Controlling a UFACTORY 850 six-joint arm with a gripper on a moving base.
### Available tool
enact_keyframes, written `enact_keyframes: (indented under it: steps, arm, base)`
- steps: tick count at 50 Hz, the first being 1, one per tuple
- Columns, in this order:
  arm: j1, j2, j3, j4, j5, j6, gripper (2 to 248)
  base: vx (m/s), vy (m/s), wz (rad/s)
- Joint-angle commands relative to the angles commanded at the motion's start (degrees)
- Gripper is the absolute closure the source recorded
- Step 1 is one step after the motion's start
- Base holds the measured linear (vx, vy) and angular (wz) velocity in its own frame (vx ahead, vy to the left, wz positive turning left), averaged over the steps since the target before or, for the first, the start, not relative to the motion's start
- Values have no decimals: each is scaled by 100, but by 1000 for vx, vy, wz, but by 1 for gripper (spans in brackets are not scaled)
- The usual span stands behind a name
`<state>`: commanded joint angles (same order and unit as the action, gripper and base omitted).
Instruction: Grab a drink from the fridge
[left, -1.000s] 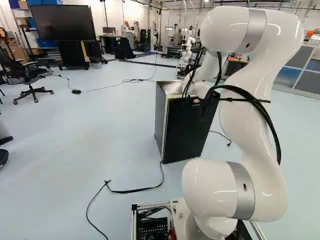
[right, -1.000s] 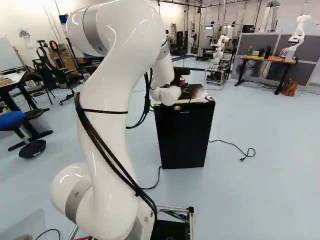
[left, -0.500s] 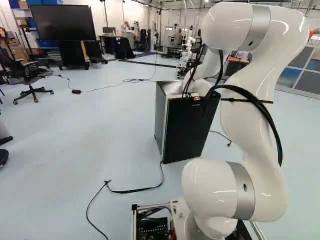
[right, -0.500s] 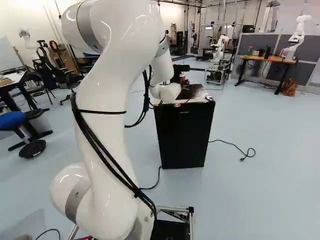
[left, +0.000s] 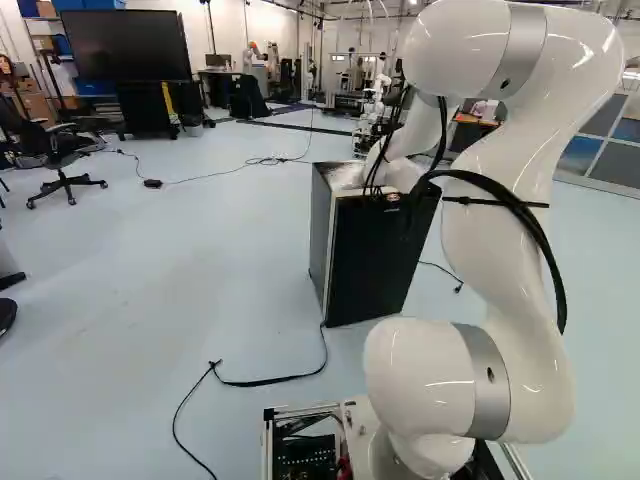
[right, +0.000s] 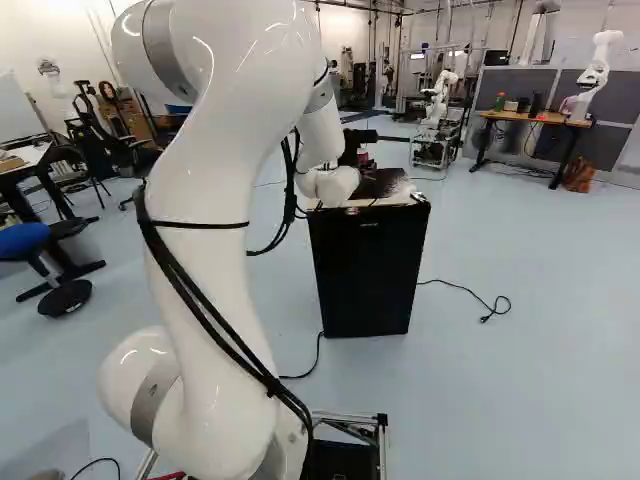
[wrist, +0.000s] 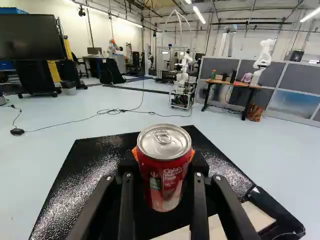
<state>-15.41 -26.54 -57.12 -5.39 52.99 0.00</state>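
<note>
One can (wrist: 164, 172) sat btwn both pads of the gripper (wrist: 163, 154), pinched left & right; grip looked shut on it. Long axis approx. upright, i.e. square to the gripper's reach, w/ the lid up. It was over the fridge top (wrist: 95, 162); couldn't tell if its base touched. The arm (right: 215, 210) came in over the fridge's near edge, left of its middle in the right base view. Black door (right: 367, 275) looked closed. Next move prob. straight up first, so the base wouldn't scrape, then back over the near edge. Far edge lay just past the can; desk (wrist: 235, 84) & another robot (wrist: 263, 62) stood well apart, far right. Main risk, est.: slip or tilt.
</note>
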Motion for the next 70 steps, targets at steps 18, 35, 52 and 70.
enact_keyframes:
  steps: [18, 35, 52, 70]
  arm:
    - [125, 346, 424, 44, -24, 0, 152]
    - [302, 834, 1022, 106, -59, 0, 152]
    - [532, 1468, 1799, 186, -103, 0, 152]
    - [829, 2288, 2803, 290, -161, 0, 152]
  base:
    - [0, 0, 0]
    - [0, 0, 0]
    - [0, 0, 0]
    - [0, 0, 0]
